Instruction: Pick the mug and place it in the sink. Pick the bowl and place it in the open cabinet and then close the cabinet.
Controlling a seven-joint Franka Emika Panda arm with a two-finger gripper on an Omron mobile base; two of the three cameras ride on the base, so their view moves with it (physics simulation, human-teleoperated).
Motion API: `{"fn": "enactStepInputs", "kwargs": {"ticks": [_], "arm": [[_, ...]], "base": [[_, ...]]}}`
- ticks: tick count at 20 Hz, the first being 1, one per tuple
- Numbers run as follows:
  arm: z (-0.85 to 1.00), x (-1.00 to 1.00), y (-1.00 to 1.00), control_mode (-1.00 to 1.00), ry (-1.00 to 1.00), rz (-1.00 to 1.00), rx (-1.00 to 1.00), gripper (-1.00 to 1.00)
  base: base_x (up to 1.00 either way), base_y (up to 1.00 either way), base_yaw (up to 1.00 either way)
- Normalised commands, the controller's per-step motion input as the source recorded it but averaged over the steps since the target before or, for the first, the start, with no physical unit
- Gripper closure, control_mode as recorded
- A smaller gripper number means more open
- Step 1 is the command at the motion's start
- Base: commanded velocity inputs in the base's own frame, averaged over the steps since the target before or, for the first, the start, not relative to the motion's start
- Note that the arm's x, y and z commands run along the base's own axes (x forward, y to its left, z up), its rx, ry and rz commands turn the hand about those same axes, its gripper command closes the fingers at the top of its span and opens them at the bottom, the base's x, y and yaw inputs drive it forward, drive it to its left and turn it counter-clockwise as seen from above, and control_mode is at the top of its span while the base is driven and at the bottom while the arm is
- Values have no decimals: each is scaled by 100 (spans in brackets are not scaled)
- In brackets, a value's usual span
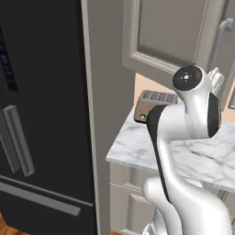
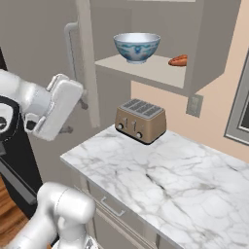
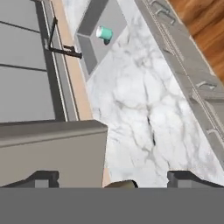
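Bowl [image 2: 137,47] with blue pattern rests upright on the light inner shelf of the cabinet [image 2: 206,58], near the shelf's front edge, with a small orange item [image 2: 178,60] lying further along the same shelf. Mug [image 3: 104,33], teal-green, lies in the sink [image 3: 89,61], as the hand view shows it, beside the black faucet [image 3: 63,48]. Both placements thus appear complete; the step judged to remain is closing the cabinet. Cabinet door [image 1: 170,34] stands swung open, its recessed panel facing the left base view and its handle [image 2: 70,46] visible edge-on in the right base view. Gripper [image 3: 113,177] sits empty with its fingers spread wide apart, tips [image 3: 43,178] rising at the bottom of the hand view over the marble counter [image 2: 160,170]. The hand hangs just beside the door's handle side, on the side away from the shelf, above and to one side of the toaster [image 2: 140,120]. The closing push would therefore need to travel from the hand toward the shelf opening, across the door's upright long axis
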Motion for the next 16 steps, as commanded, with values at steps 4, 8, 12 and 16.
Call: {"fn": "enactStepInputs", "kwargs": {"ticks": [4, 8, 12, 16], "arm": [[-67, 100, -52, -100, -45, 24, 4, -100], [-34, 100, -50, -100, -37, 21, 6, -100], [-3, 100, -61, -100, -8, 8, 16, -100], [0, 100, -53, -100, 0, 0, 14, -100]], "base": [[0, 0, 0], [0, 0, 0], [0, 0, 0], [0, 0, 0]]}}
